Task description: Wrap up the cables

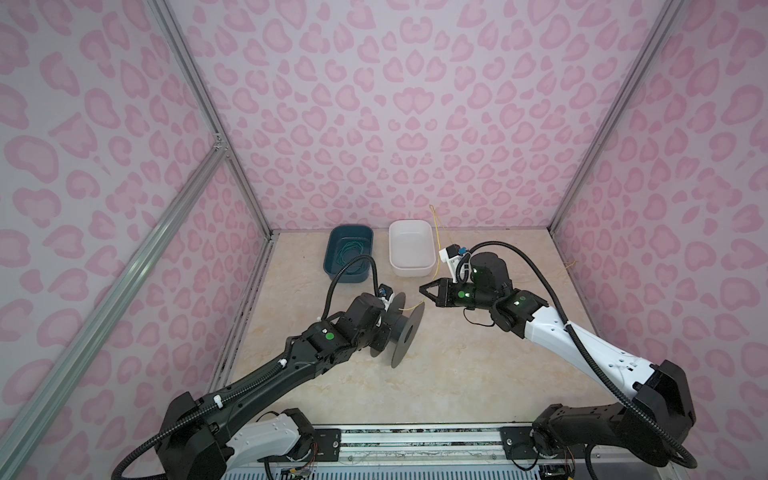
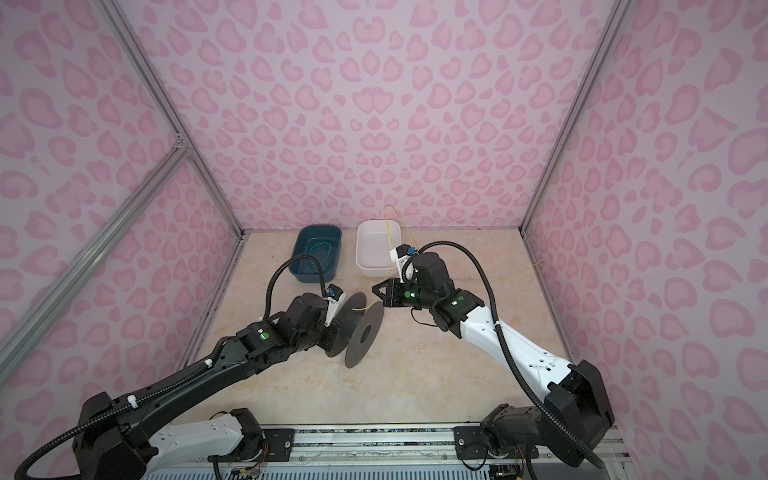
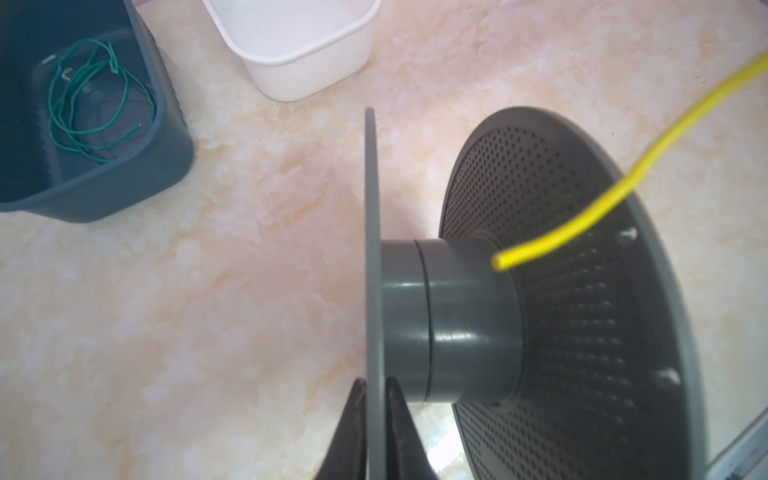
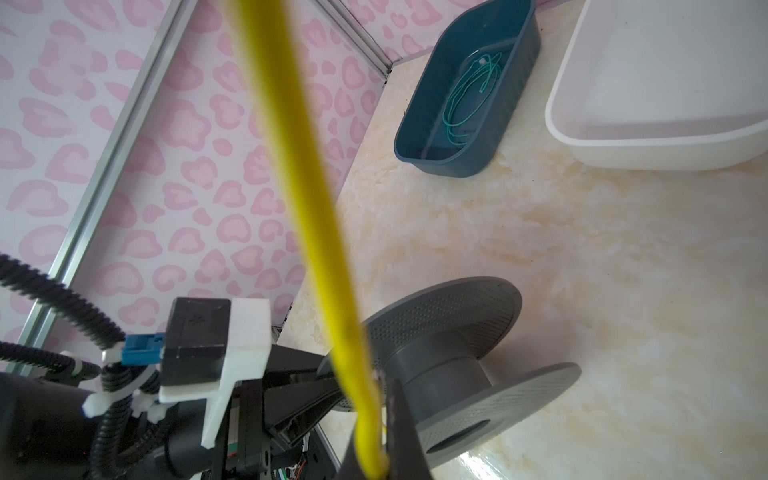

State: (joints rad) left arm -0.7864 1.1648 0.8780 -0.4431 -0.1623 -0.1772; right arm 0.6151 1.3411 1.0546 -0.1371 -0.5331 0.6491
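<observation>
Between spool [image 3: 457,316] flanges, just beside the hub, sits yellow wire [image 3: 582,216] free end; right gripper [image 1: 424,291] jaws pinched together on wire to feed it; left gripper [image 3: 374,384] jaws clamped on one flange, likely steadying spool for winding.

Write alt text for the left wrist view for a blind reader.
The left gripper is shut on the rim of one flange of a grey spool, whose hub is bare. A yellow wire reaches in with its cut end near the hub; beyond, on the table, stand a dark blue bin holding green wire and an empty white bin.
</observation>
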